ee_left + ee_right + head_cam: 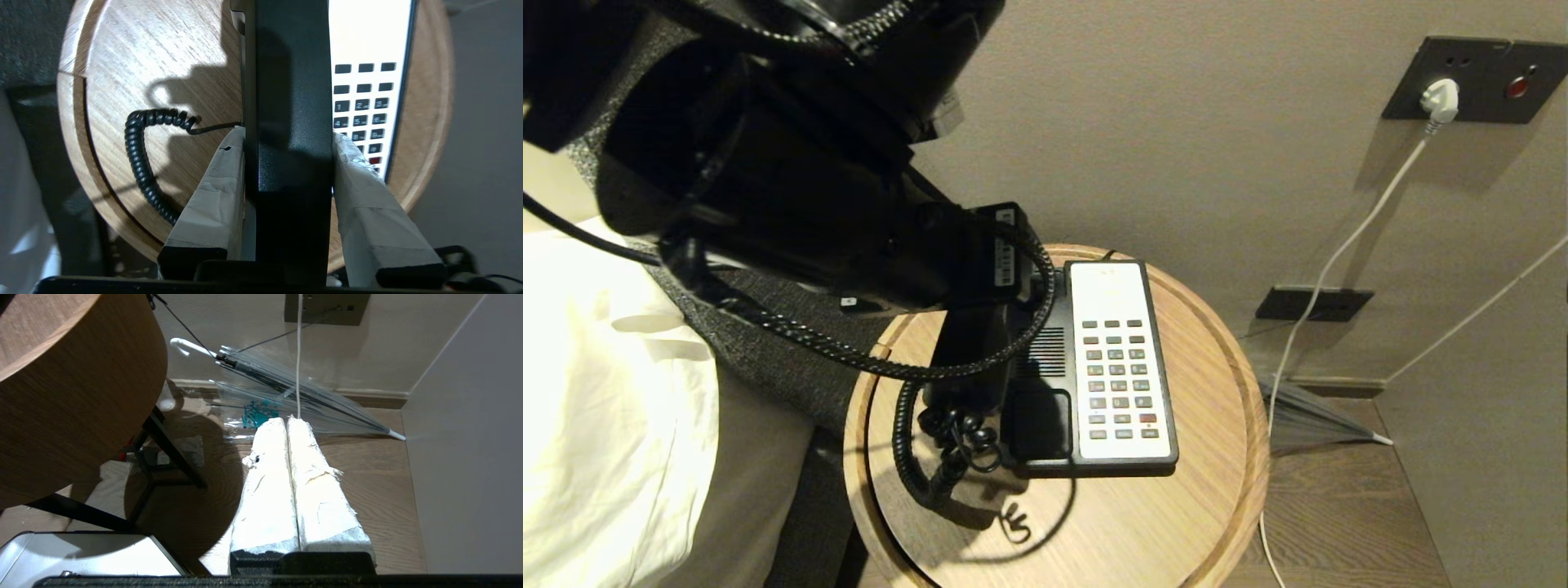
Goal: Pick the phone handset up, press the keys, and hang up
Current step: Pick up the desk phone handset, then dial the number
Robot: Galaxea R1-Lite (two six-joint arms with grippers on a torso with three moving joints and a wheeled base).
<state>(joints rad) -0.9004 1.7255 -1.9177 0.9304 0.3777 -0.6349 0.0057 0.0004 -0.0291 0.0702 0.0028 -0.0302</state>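
1. The left gripper (288, 141) is clamped across the phone handset (292, 122), one taped finger (216, 192) on each long side, jaws part-way apart at the width of the bar.
2. The handset hangs above the round wooden counter (1217, 457), just beside the phone base (1123, 367), on the side away from the keypad (1117, 377), and it runs lengthwise along the base.
3. The cradle half of the base lies bare, speaker grille (1045, 353) showing, so the handset is off its rest.
4. The coiled cord (915, 457) loops on the counter beside the base, below the handset, with a tangle at the base's near corner.
5. The left arm's black bulk fills the head view above the base and hides most of the handset there.
6. The right gripper (288, 420) hangs low, well apart from the base, beside the counter's leg (171, 453); its taped fingers are pressed together with nothing between them.
7. Beyond it, a clear umbrella (294, 400) lies on the floor against the wall.
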